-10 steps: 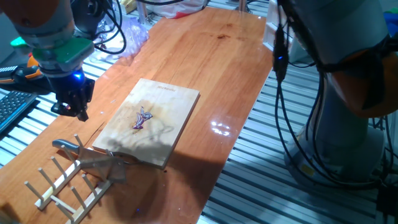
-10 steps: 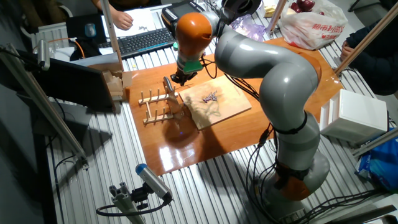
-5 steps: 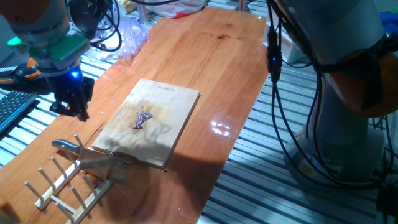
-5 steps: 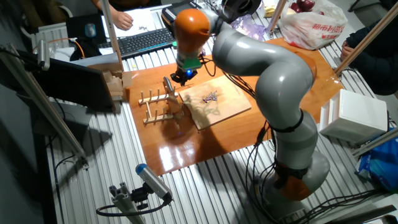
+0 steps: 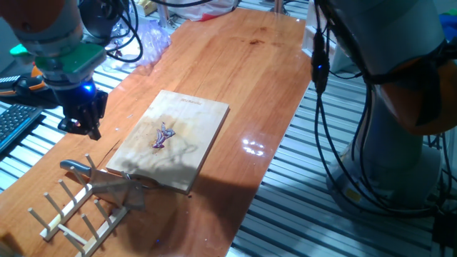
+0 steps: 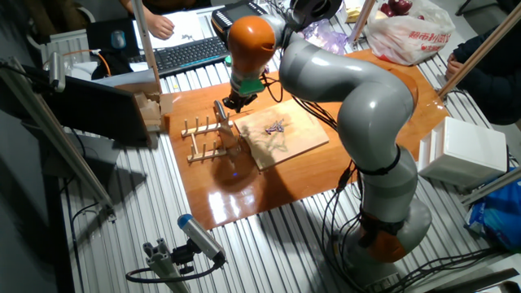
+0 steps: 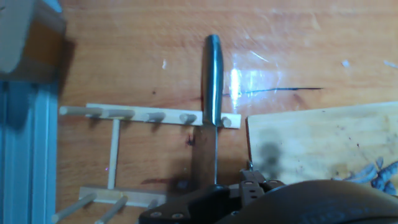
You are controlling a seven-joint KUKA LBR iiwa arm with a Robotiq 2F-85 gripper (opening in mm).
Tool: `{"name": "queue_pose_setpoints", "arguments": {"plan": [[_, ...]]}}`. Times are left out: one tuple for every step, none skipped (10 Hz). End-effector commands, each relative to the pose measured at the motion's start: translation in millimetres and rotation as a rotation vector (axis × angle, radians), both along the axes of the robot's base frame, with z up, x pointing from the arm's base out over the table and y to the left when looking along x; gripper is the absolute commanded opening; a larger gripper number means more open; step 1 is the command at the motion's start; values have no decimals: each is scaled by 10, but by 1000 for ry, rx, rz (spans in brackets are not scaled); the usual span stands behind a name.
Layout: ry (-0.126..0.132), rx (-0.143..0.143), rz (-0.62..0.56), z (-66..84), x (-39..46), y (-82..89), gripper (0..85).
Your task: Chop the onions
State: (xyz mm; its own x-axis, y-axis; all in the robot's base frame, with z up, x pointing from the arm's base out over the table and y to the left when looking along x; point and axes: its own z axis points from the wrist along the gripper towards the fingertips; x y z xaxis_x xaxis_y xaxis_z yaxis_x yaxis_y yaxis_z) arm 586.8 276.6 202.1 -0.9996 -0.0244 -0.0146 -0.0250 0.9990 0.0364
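Nearest in one fixed view, a wooden peg rack [image 5: 75, 210] holds a knife [image 5: 100, 175] on the counter [image 5: 243, 78]. Beyond it the onions [image 5: 163, 135], thin purple slivers, lie mid-board on the wooden board [image 5: 175, 139]. The gripper [image 5: 84, 127] hovers left; whether its jaws are open is unclear.

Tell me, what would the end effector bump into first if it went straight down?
Probably the knife resting on the wooden rack, whose handle lies under the end effector, though depth is unclear.
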Motion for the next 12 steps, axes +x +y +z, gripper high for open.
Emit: {"name": "queue_pose_setpoints", "arguments": {"plan": [[7, -3, 51, -11, 12, 38, 0], [-40, 30, 84, -46, 25, 51, 0], [13, 38, 27, -52, 26, 3, 0], [-4, 27, 15, -42, 13, 17, 0], [-23, 30, 25, -44, 14, 22, 0], [-24, 35, 33, -47, 17, 17, 0], [-24, 36, 36, -48, 17, 16, 0], [-24, 41, 36, -48, 18, 14, 0], [-24, 47, 36, -48, 17, 15, 0], [-26, 47, 37, -44, 11, 14, 0], [-30, 47, 37, -26, -9, 7, 0], [-27, 47, 36, 2, -36, 4, 0]]}}
